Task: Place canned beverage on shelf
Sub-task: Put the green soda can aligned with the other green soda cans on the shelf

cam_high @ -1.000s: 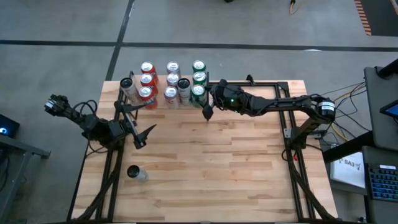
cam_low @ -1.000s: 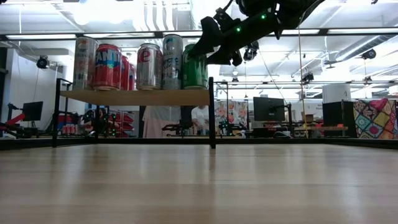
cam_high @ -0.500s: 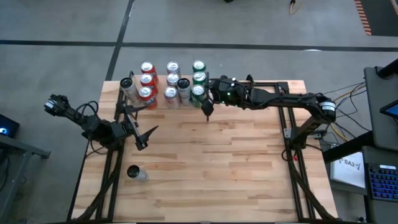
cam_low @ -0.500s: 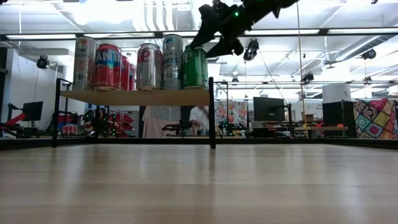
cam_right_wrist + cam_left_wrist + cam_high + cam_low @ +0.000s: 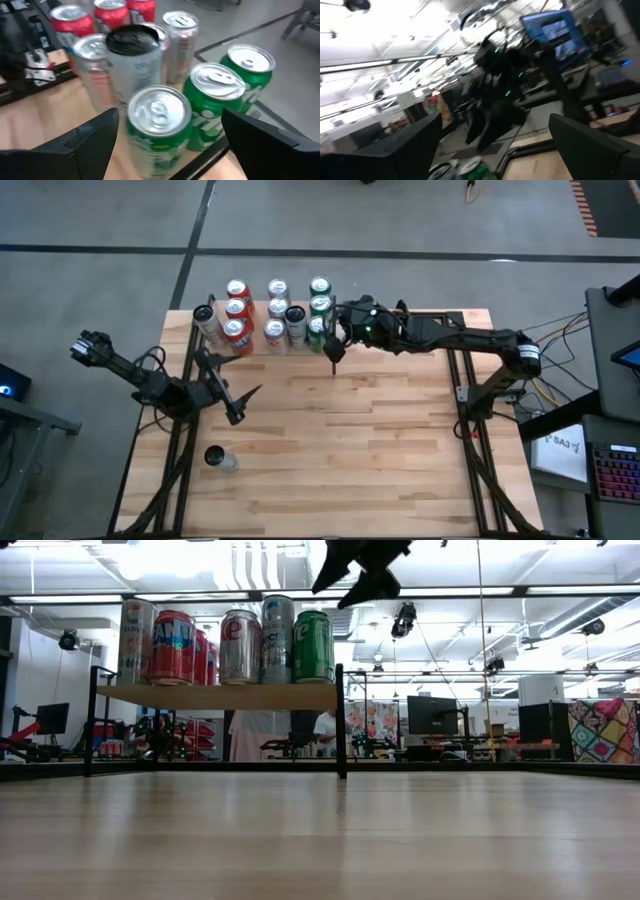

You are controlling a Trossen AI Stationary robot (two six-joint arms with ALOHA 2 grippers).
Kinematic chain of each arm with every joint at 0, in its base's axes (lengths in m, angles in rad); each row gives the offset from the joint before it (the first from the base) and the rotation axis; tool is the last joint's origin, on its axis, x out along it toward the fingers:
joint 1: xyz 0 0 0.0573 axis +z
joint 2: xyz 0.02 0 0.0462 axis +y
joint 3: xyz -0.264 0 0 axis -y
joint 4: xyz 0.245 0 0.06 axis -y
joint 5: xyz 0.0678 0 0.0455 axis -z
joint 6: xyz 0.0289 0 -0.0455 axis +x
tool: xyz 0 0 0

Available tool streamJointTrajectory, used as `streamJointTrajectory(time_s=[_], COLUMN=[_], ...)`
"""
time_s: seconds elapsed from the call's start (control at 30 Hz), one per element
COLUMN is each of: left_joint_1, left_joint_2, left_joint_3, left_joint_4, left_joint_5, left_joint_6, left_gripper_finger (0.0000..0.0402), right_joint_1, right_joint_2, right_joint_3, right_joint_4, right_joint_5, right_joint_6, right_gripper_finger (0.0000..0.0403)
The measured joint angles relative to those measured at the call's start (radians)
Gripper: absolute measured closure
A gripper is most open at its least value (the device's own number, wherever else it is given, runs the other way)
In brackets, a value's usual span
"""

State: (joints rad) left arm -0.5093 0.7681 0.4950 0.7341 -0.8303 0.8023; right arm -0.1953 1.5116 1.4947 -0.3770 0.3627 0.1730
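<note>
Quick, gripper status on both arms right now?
Left gripper: open, holding nothing, over the table's left side.
Right gripper: open, holding nothing, above the green can at the shelf edge.

Right tool point(image 5: 357, 572) has been raised: in the low view it was level with the can tops beside the nearest green can point(image 5: 313, 646), now it sits clear above that can at the picture's top edge, fingers spread, nothing held. In the high view it has been drawn closer in over the shelf point(image 5: 262, 342) corner, arm straightened. Left tool point(image 5: 243, 405) has been shifted slightly further onto the worktop point(image 5: 360, 450), toward the right arm, fingers spread.
</note>
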Motion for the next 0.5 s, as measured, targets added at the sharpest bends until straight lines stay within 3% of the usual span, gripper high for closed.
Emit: streamJointTrajectory(time_s=[0.13,0.23,0.5], left_joint_1=[0.001,0.001,0.002], left_joint_2=[-0.006,-0.011,-0.022], left_joint_3=[0.000,-0.011,-0.022], left_joint_4=[0.001,0.001,0.000], left_joint_5=[-0.044,-0.044,-0.044], left_joint_6=[0.018,0.043,0.091], left_gripper_finger=[0.0053,0.0054,0.0059], right_joint_1=[0.025,0.027,0.026], right_joint_2=[0.000,0.000,0.018], right_joint_3=[0.035,0.047,0.070], right_joint_4=[-0.013,-0.012,-0.011], right_joint_5=[-0.037,-0.054,-0.057], right_joint_6=[0.010,0.027,0.054], right_gripper_finger=[0.0074,0.0109,0.0288])
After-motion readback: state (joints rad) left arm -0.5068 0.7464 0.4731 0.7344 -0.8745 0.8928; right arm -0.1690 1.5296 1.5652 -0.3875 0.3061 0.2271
